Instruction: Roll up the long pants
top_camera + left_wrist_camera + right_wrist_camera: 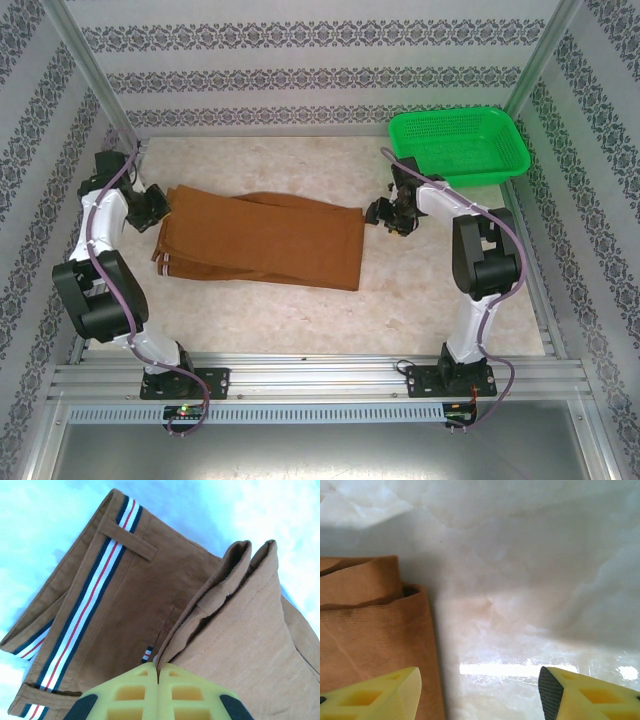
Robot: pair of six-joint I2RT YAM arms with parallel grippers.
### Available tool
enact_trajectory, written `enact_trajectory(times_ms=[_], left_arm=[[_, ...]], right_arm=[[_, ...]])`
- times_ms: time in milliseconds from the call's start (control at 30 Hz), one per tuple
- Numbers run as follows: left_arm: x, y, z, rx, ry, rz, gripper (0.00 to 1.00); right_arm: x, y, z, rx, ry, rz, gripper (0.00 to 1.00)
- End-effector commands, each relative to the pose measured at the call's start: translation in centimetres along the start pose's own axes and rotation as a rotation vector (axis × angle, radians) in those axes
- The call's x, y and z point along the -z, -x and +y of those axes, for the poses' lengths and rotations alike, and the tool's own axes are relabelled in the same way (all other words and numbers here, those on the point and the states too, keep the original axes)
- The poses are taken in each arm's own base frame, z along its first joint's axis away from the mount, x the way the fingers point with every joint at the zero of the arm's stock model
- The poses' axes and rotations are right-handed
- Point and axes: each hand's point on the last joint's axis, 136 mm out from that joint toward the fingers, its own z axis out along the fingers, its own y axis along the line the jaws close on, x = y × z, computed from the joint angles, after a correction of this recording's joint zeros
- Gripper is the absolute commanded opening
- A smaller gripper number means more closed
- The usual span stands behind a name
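Pale marbled tabletop (pixel 300 320), with a metal rail (pixel 320 372) at its near edge. Mid-table lie the long pants (pixel 270 245), folded flat. The left gripper (pixel 155 207) has its jaws pinched shut on a fold near their waistband. The right gripper (pixel 385 212) has its jaws open and empty beside the fold at the knees. Beyond are a green basket (pixel 470 178) and patterned walls (pixel 320 70).

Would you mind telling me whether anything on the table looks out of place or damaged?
Nothing looks damaged or spilled. The pants lie folded flat on the table; only the end near the left arm is bunched upward, where the left jaws are shut on a fold. The basket sits upright.
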Motion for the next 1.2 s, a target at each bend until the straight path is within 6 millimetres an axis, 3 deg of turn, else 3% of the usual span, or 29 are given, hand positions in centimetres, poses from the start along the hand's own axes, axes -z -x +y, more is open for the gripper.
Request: enact_trajectory(times_ms=[0, 100, 133, 200, 333, 467, 667, 733, 767, 833, 900, 967, 1067, 1167], left_arm=[[-0.1, -0.4, 2.1, 0.033, 0.092, 0.026, 0.04], [-0.3, -0.3, 3.9, 0.053, 0.185, 0.014, 0.32], [0.1, 0.0, 4.1, 0.057, 0.201, -0.009, 0.37], [1.0, 0.6, 3.9, 0.058, 0.215, -0.055, 0.39], [0.9, 0.5, 1.0, -0.054, 0.211, -0.080, 0.40], [-4.5, -2.4, -3.8, -0.184, 0.127, 0.034, 0.36], [-11.4, -5.2, -6.2, -0.216, 0.109, 0.149, 0.29], [-13.0, -5.6, -6.2, -0.224, 0.122, 0.184, 0.28], [-13.7, -5.7, -6.2, -0.227, 0.130, 0.206, 0.27], [-15.3, -6.0, -5.9, -0.237, 0.156, 0.240, 0.22], [-16.4, -6.2, -6.1, -0.246, 0.161, 0.263, 0.15], [-17.4, -6.0, -7.1, -0.270, 0.155, 0.268, 0.09], [-19.0, -5.4, -9.8, -0.339, 0.154, 0.272, 0.05], [-21.1, -5.1, -13.8, -0.410, 0.118, 0.286, 0.03]], right_arm=[[-0.7, -0.2, 0.8, 0.010, -0.013, 0.015, 0.66], [-0.9, -0.1, 1.3, 0.018, -0.003, 0.022, 0.68], [-0.9, -0.1, 1.6, 0.022, 0.007, 0.022, 0.69], [-0.9, -0.1, 1.9, 0.027, 0.024, 0.021, 0.69], [-0.7, -0.5, 2.8, 0.066, 0.041, 0.014, 0.70], [-1.7, -0.6, 4.4, 0.071, 0.127, 0.025, 0.78], [-3.5, 0.1, 7.4, 0.129, 0.158, 0.059, 0.76], [-4.5, 0.4, 8.0, 0.134, 0.165, 0.070, 0.69], [-5.0, 0.6, 8.1, 0.132, 0.166, 0.078, 0.59], [-5.6, 0.5, 7.6, 0.120, 0.140, 0.101, 0.00], [-5.3, -0.1, 6.4, 0.119, 0.096, 0.101, 0.00], [-4.3, -2.0, 4.6, 0.114, 0.058, 0.094, 0.00], [-2.6, -6.7, 2.4, 0.101, 0.044, 0.118, 0.00], [-1.3, -11.9, 1.4, 0.124, 0.027, 0.148, 0.00]])
